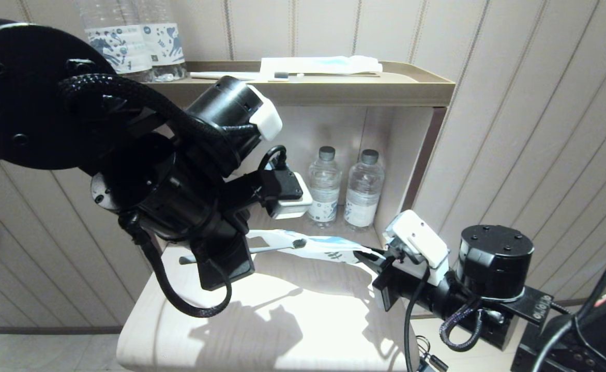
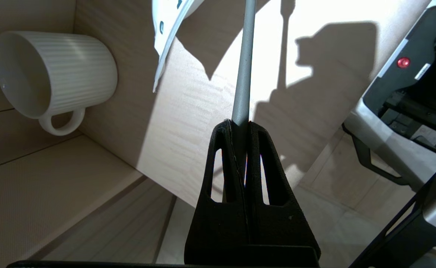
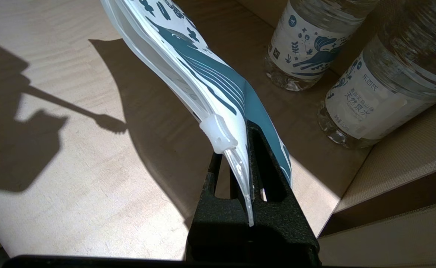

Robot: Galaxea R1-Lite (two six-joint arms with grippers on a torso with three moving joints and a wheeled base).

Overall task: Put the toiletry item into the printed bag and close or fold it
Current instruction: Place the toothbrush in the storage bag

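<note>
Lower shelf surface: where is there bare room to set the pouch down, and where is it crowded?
Bare: the sunlit front of the lower shelf, below the printed bag and between both arms. Crowded: the back, with two water bottles and a mug.

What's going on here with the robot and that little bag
The right gripper is shut on one end of the printed bag, holding it up above the pale wooden table. The left gripper is shut on the toothbrush handle, and its bristle end is beside the bag's long side. The head is not inside yet.
</note>
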